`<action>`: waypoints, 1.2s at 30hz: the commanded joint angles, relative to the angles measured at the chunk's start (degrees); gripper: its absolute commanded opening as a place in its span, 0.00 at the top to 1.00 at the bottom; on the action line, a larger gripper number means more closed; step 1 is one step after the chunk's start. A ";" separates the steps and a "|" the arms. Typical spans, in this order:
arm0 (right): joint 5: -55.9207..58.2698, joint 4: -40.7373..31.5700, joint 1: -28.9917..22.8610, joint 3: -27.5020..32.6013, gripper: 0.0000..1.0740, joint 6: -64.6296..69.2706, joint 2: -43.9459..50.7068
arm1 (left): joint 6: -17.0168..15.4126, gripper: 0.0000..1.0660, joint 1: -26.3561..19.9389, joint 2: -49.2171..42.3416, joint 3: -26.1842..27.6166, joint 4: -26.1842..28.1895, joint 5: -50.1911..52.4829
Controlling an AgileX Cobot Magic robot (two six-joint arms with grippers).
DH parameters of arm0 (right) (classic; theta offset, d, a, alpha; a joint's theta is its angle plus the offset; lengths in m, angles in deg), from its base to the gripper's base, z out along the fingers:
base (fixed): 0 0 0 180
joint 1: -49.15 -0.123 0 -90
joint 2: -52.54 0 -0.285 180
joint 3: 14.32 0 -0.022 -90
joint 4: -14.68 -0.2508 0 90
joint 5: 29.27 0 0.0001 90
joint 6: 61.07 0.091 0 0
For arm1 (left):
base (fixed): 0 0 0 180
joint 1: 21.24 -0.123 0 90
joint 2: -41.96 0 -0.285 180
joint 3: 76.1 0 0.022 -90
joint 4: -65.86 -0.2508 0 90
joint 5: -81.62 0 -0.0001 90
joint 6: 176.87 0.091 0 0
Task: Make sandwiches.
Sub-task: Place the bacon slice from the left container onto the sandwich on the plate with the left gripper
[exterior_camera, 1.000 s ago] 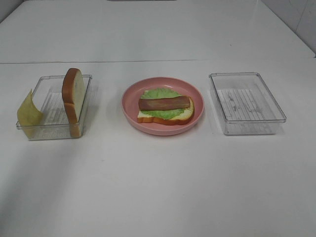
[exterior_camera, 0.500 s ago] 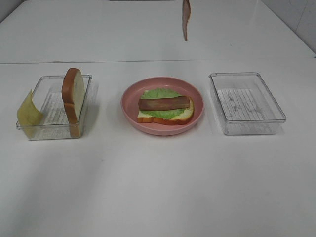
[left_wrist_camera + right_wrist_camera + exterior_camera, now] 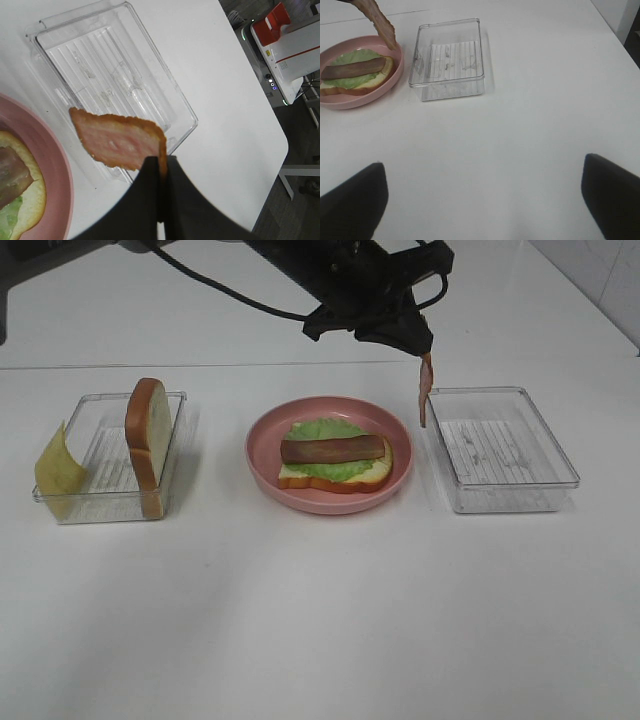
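Observation:
On the pink plate (image 3: 262,455) lies the open sandwich: a bread slice (image 3: 340,480), green lettuce (image 3: 322,429) and one bacon strip (image 3: 333,449). My left gripper (image 3: 424,352) reaches across from the far left and hangs above the gap between the plate and the right tray. It is shut on a second bacon strip (image 3: 423,392), which dangles straight down. The left wrist view shows that bacon strip (image 3: 116,139) pinched at one end by the gripper (image 3: 162,161). My right gripper (image 3: 482,200) is open and empty over bare table, out of the exterior high view.
The left clear tray (image 3: 100,502) holds an upright bread slice (image 3: 146,432), and a yellow cheese slice (image 3: 58,471) stands inside it against the left wall. The right clear tray (image 3: 497,448) holds nothing. The table edge (image 3: 250,130) runs just beyond that tray.
My left arm has come into the exterior high view from the far side. The hanging bacon strip has moved right and down, to between the plate and the right tray.

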 commanded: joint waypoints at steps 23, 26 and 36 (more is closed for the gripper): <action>-0.52 -0.11 0.29 0.06 0.08 -0.23 1.83 | -2.41 1.00 0.11 4.64 0.17 -14.90 -5.16; -0.52 -0.11 0.29 0.06 0.08 -0.23 1.83 | -3.90 1.00 0.11 4.64 0.17 -20.34 -6.88; -0.52 -0.11 0.29 0.06 0.08 -0.23 1.83 | -4.18 1.00 0.11 4.64 0.17 -28.76 -8.25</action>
